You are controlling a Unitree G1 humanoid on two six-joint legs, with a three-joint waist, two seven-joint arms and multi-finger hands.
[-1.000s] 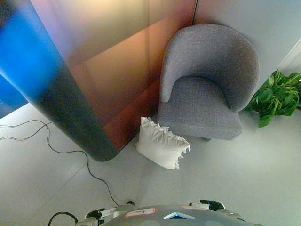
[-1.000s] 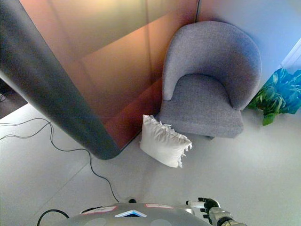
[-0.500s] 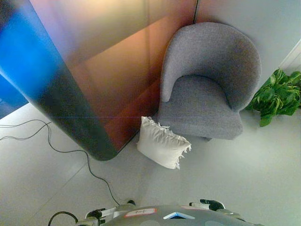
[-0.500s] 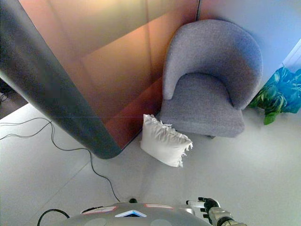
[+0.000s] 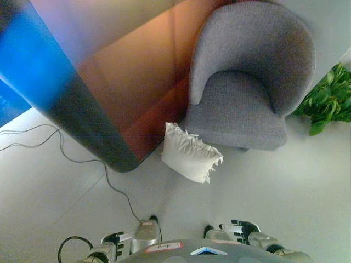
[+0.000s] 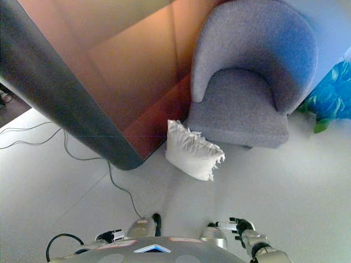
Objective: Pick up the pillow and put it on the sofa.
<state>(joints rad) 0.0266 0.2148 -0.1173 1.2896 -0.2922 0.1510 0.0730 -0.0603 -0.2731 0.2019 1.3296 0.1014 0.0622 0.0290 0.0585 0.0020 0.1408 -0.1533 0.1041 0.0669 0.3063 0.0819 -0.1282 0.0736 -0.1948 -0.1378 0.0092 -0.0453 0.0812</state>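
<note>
Pillow [image 5: 191, 159] lies tilted on the floor [image 5: 274, 186], leaning at the sofa's [image 5: 241, 98] front left corner beside the curved panel [image 5: 93, 142], so I judge no grasp begun. My right hand [image 6: 237, 227] hangs low, fingers relaxed, holding nothing; left hand [image 5: 112, 239] low too, cannot tell its fingers. Sofa seat sits bare for the drop. Plant [image 5: 329, 98] well aside.

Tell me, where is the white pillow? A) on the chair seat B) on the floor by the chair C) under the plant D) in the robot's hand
B: the pillow lies on the floor against the front left corner of the grey chair, its seat bare and neither hand touching it.
</note>
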